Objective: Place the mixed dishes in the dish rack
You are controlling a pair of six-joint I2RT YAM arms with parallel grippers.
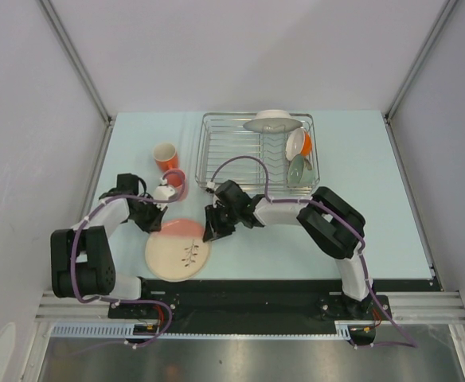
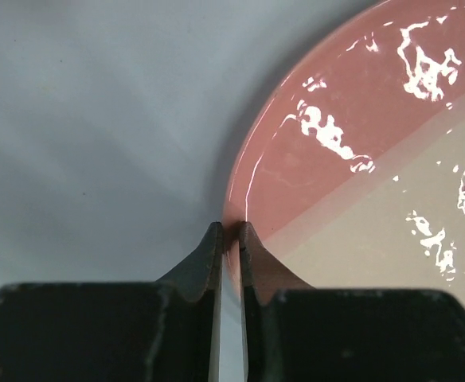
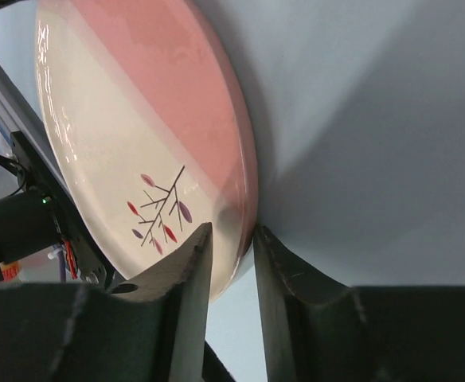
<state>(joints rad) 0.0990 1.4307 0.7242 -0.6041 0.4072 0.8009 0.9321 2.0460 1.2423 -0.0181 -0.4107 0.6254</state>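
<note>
Two grippers on one plate, and that is the main risk.

Left gripper (image 2: 231, 236): fingers almost pressed together, nipping the pink rim of the cream-and-pink plate (image 1: 177, 253) with the tips only. It's a shallow bite on glaze, so the rim could squirt out once load comes on.

One orange cup (image 1: 166, 155) and a second cup (image 1: 174, 181) stand just behind that arm. A wide swing could knock them.

The plate lies between the arms near the front of the table (image 1: 360, 239), well apart from the rack. Can't tell whether it's lifted off the surface.

Right gripper (image 3: 232, 231): fingers narrowly spread, straddling the opposite rim, one over the face near the sprig and one outside. It's not truly clamped yet, since a sliver of table shows beside the outer finger. If the arms move out of sync, the plate likely twists out of the weaker pinch.

Dish rack (image 1: 216, 151): its right end holds the bowls (image 1: 298, 145) and the back holds the white plate (image 1: 274, 122). A tilted entry could snag the rim on the tines or clip those dishes.
</note>
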